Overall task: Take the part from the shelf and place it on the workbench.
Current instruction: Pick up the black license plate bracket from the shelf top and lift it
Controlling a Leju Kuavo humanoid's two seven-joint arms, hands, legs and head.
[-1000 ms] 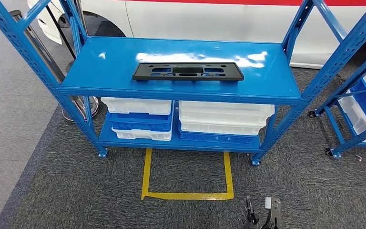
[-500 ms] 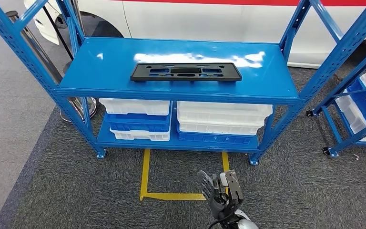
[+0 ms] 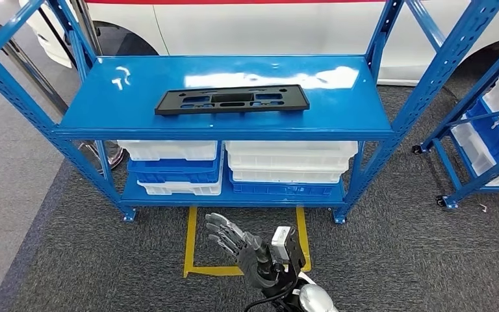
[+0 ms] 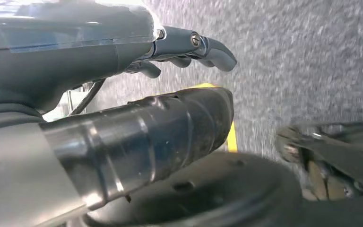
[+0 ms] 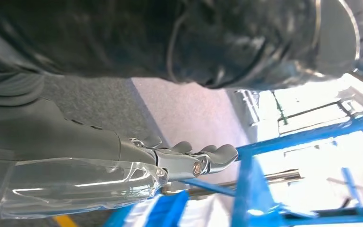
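Fingers of the robot's right hand spread apart and hold nothing, raised over grey carpet beside a yellow tape square marked on the floor. The left hand, seen at the wrist, hangs above the carpet with fingers extended, gripping nothing. Beyond the tape stands a blue shelf; the black part lies flat near the middle of its top tier, with white and blue bins stacked below
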